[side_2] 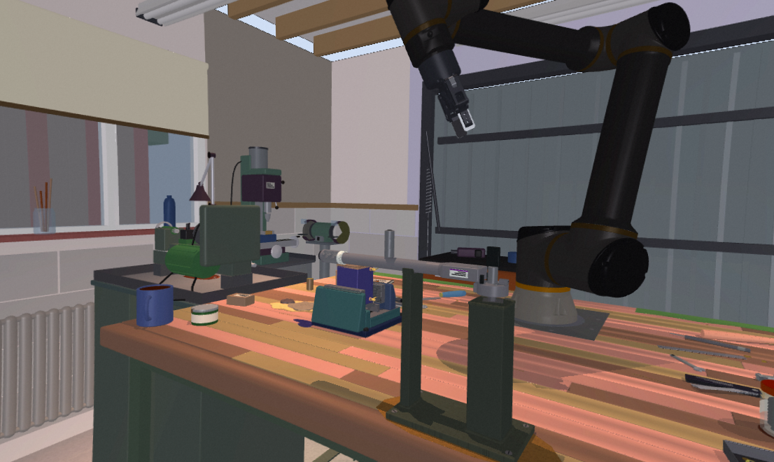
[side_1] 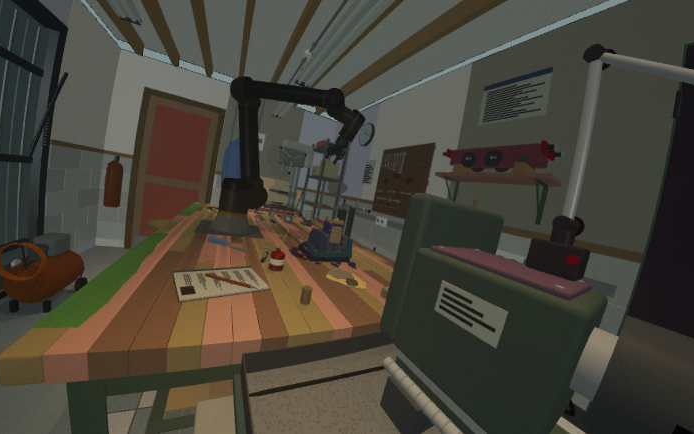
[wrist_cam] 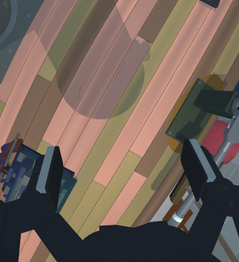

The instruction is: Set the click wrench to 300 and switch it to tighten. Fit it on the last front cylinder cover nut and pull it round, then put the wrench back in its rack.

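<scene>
My gripper [side_2: 463, 122] [side_1: 335, 156] [wrist_cam: 120, 168] hangs open and empty, high above the workbench. The click wrench [side_2: 413, 265] [wrist_cam: 223, 144] lies level across its dark green rack [side_2: 464, 368] [wrist_cam: 201, 110] near the bench's front edge. Its head sits on the thicker post. Its pale-tipped handle points toward the window side. The small engine block [side_2: 355, 304] [side_1: 328, 243] [wrist_cam: 20, 168] with blue and teal parts sits on the bench beyond the rack. In the wrist camera the rack lies to the right and the engine to the lower left, each partly hidden by a finger. The cover nuts are too small to make out.
Behind the bench stand a drill press [side_2: 259, 189] and a green machine [side_2: 223, 241] on a side counter. A blue mug [side_2: 154, 304] and tape roll [side_2: 205, 314] sit at the bench's corner. Hand tools [side_2: 717, 368] lie to the right. The arm's base [side_2: 551, 299] stands mid-bench.
</scene>
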